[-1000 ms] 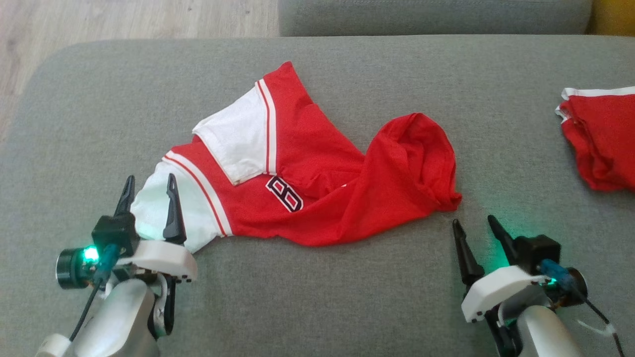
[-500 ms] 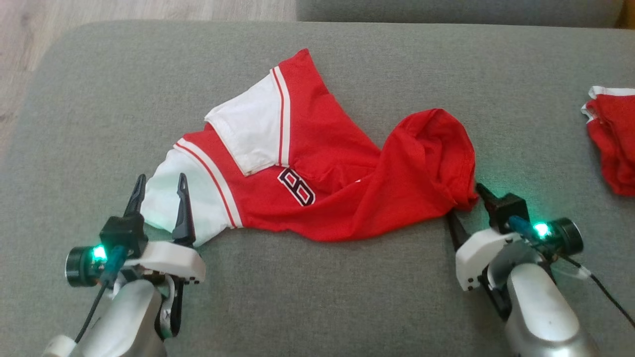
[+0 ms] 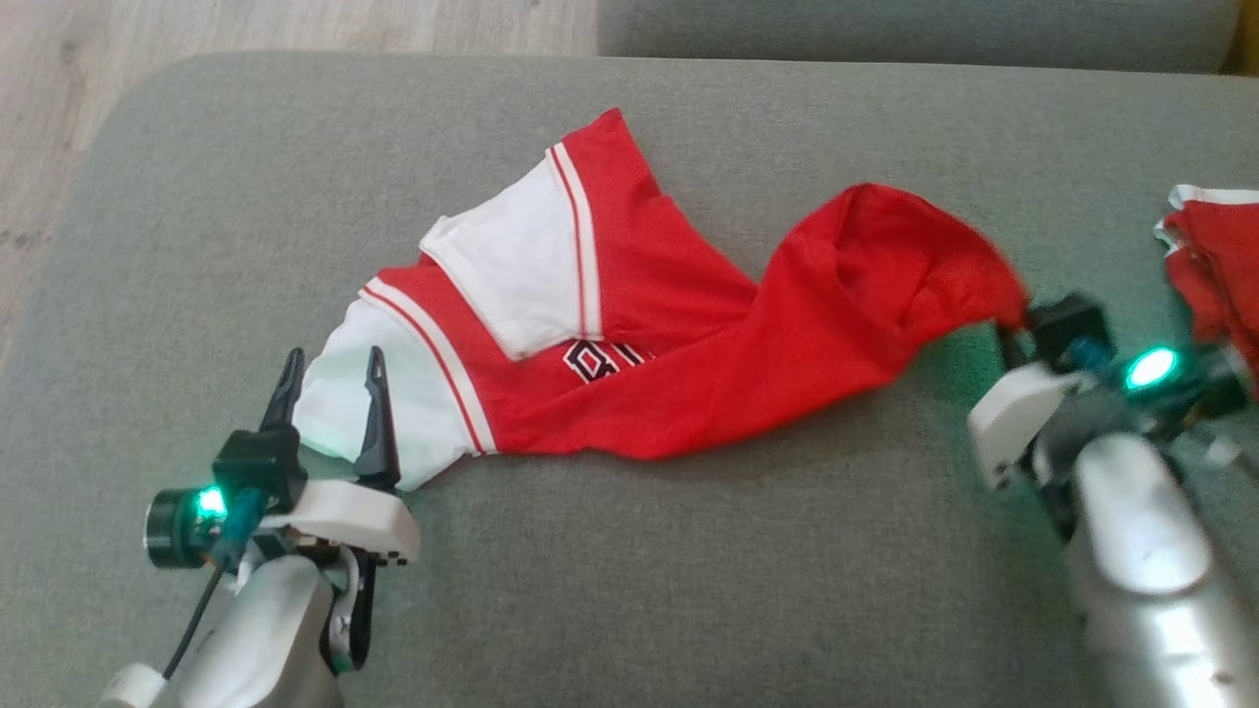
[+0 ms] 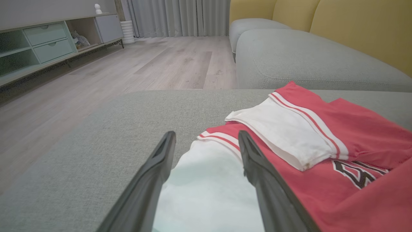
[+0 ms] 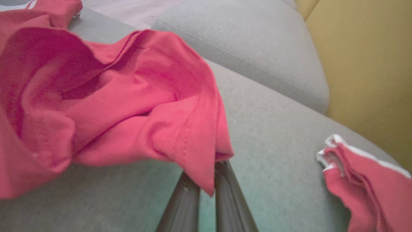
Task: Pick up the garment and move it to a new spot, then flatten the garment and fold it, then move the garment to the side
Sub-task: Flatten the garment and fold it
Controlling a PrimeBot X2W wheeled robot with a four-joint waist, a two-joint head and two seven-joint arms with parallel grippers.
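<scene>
as it lies across the grey seat cushion (image 3: 689,551), you have one garment (image 3: 629,374): a red jersey with white, striped sleeves and a partly folded-under numeral.

position: mid-cushion, between your two arms, well apart from a second red piece (image 3: 1215,285) at the far right.

handling, by judgement: thin, limp and light. it drapes and bunches, holds no shape, and likely slides easily on the upholstery. take it by hems, corners and sleeve ends, never by the loose middle.

orientation: the long axis runs left to right across the cushion, rising slightly towards the right. the white sleeve (image 3: 393,423) is at your left end, and the red body is drawn out to a point at your right end. the other white sleeve is folded over the chest.

right gripper (image 3: 1013,329): closed tight, pinching the red hem corner (image 5: 199,151), with the cloth drawn towards it in loose folds.

left gripper (image 3: 334,354): fingers spread wide over the white sleeve, holding nothing.
</scene>
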